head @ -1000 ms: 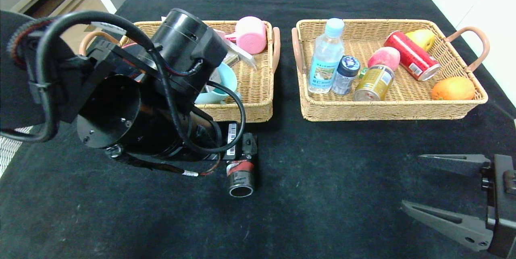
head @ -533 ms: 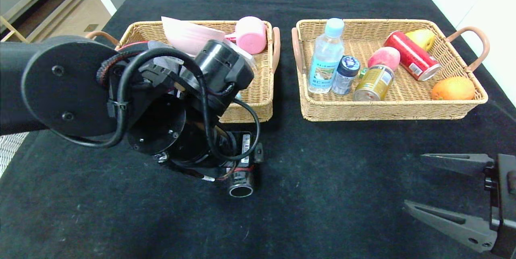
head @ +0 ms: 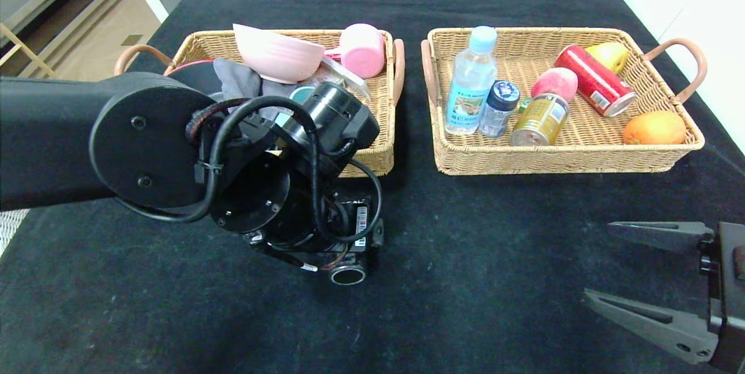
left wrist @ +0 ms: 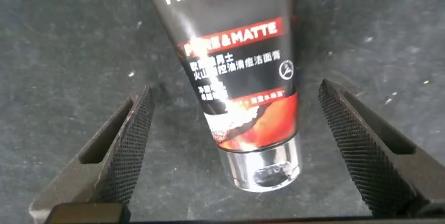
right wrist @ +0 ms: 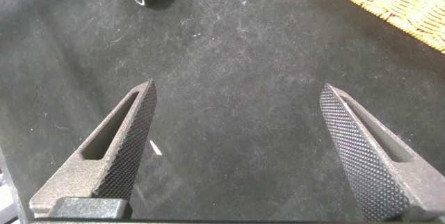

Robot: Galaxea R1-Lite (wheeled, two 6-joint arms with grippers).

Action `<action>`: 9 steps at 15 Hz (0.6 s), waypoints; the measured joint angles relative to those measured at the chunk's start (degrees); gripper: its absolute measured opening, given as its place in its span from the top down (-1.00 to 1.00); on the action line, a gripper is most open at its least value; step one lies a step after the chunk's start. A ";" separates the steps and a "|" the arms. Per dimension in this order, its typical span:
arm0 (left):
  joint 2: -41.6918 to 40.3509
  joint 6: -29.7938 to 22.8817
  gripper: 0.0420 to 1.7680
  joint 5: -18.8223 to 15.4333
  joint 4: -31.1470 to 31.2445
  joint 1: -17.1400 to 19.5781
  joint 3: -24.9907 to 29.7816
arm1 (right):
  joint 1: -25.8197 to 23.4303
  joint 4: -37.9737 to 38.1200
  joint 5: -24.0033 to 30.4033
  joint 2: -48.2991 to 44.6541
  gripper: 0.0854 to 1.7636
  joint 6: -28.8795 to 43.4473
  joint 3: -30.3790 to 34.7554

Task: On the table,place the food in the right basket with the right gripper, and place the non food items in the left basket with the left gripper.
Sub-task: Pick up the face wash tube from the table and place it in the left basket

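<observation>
The black L'Oreal tube [left wrist: 233, 57] with its red band lies on the table [head: 465, 234], silver cap [head: 348, 274] toward me. My left gripper [left wrist: 236, 92] is open and straddles the tube's cap end, with both fingers clear of it. In the head view the left arm hides those fingers. The left basket [head: 372, 129] holds the pink bowl [head: 278, 53] and grey towel [head: 241, 83]. The right basket [head: 576, 156] holds the water bottle [head: 471, 80], jar [head: 499, 107] and gold can [head: 540, 120]. My right gripper [head: 596, 260] hangs open over bare cloth at the near right.
A small pink ribbed cup [head: 362, 49] sits in the left basket. A red can [head: 595, 80], a peach [head: 554, 83], an orange [head: 653, 128] and a yellow fruit [head: 608, 54] share the right basket. A light floor and shelving lie beyond the table's far-left edge.
My left arm has swung down and toward the tube, uncovering the pink bowl and towel in the left basket. The right gripper has stayed put.
</observation>
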 joint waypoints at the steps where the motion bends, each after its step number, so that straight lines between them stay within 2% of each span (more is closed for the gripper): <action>1: 0.15 0.00 -0.94 -0.02 0.02 -0.02 0.09 | 0.00 0.00 -0.01 0.00 -0.94 0.00 0.00; 9: 0.80 -0.15 -0.94 -0.04 0.05 -0.46 0.90 | -0.09 -0.90 -0.04 0.02 -0.94 -0.01 -0.01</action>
